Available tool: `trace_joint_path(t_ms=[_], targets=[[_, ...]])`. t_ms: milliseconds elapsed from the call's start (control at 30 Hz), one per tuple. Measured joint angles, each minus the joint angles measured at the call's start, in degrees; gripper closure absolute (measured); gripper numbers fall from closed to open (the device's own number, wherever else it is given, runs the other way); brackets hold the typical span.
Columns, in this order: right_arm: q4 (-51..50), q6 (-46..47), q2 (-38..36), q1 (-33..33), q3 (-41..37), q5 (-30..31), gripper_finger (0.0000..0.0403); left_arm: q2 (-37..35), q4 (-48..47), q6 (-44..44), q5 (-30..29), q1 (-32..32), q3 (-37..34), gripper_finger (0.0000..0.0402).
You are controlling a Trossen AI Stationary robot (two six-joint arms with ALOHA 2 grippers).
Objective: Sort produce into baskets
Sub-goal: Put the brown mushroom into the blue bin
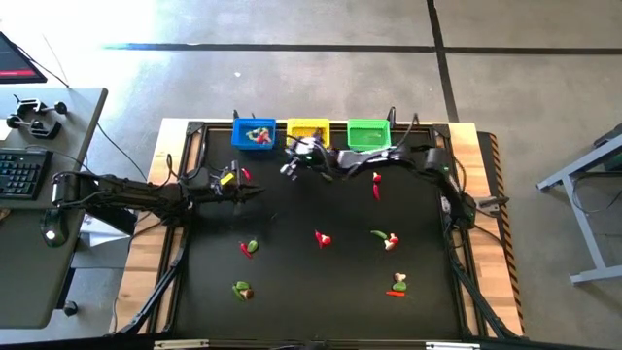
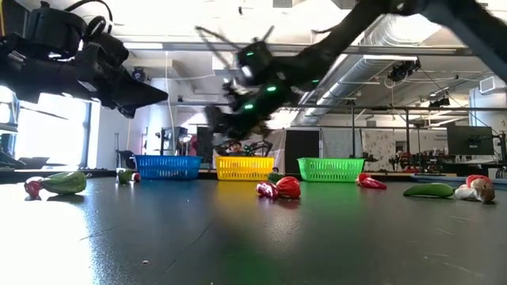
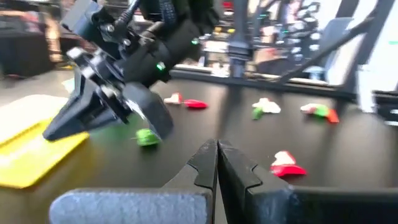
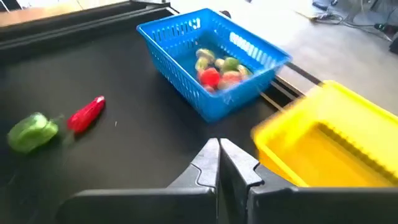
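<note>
right tool (image 4: 219,163) fully closed, empty, above table

We are looking at a robotics lab or workshop in an open industrial hall. Around the black-topped table (image 1: 321,292) we see a bare concrete floor (image 1: 292,78) marked with dark tape lines (image 1: 439,39). Overhead in the low view run exposed round ducts (image 2: 396,32) and pipes under an open ceiling. To one side stands a grey desk (image 1: 58,233) with a keyboard (image 1: 21,173) and the corner of a monitor (image 1: 15,60), and cables trail along the table's edges. Far behind the table we make out more benches and screens (image 2: 467,141).
</note>
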Motion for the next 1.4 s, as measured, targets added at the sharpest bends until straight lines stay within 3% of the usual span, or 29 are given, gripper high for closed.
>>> trace_joint_path(t_ms=[167,333,567,800,1000,1100,1400], targets=[[8.9,-0.7,-11.3,0.8,-17.6,2.9,0.0403,0.0,-7.5,0.2,2.2,-3.3,4.3,0.0401],[15.6,-0.5,-19.6,4.6,-32.6,6.1,0.0403,0.0,-23.1,1.4,1.7,-7.4,11.0,0.0401],[24.8,-0.3,-26.5,10.5,-46.5,13.7,0.0403,0.0,-43.0,-2.3,1.5,-15.4,20.1,0.0401],[29.2,-0.9,-27.6,12.2,-50.4,17.1,0.0403,0.0,-54.8,-7.6,1.3,-27.6,26.8,0.0401],[29.5,-1.5,-27.6,12.1,-50.4,17.1,0.0403,1.9,-61.0,-11.3,-7.5,-39.4,31.3,0.0389],[29.5,-1.6,-27.6,12.1,-50.4,17.0,0.0403,4.7,-64.1,-14.3,-10.3,-43.9,33.5,0.037],[29.5,-1.4,-27.6,12.1,-50.3,16.1,0.0403,18.8,-65.2,-18.3,-11.4,-53.7,39.7,0.0303]])
